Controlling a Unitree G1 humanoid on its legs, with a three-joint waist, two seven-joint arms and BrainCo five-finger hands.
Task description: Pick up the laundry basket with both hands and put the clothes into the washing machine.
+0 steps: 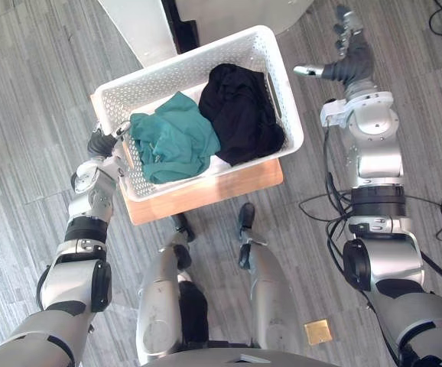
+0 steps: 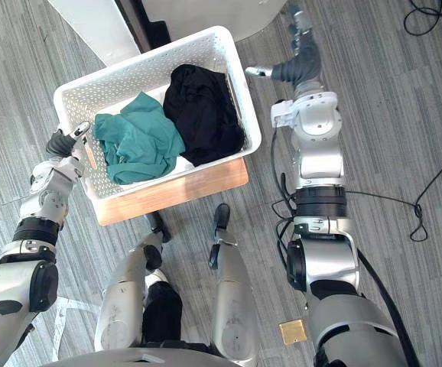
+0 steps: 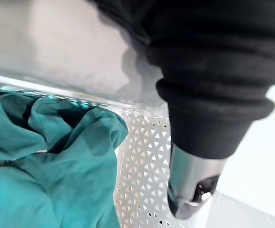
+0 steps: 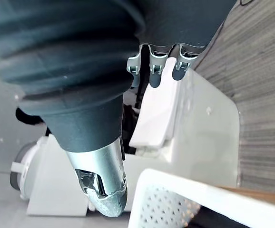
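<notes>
A white perforated laundry basket [image 1: 167, 76] rests on a low wooden stand [image 1: 206, 191]. Inside it lie a teal garment [image 1: 171, 141] at its left end and a black garment [image 1: 240, 115] at its right end. My left hand [image 1: 102, 144] is at the basket's left end. Its thumb [image 3: 192, 175] hooks over the rim and lies along the inside wall beside the teal cloth. My right hand [image 1: 352, 57] hangs open in the air to the right of the basket, clear of it, with the thumb [image 4: 102, 175] pointing toward the rim.
The white washing machine [image 1: 229, 11] stands just behind the basket, its open door [image 1: 133, 27] angled out at the back left. Grey plank floor surrounds the stand. A small brass square [image 1: 318, 332] lies on the floor near my right side.
</notes>
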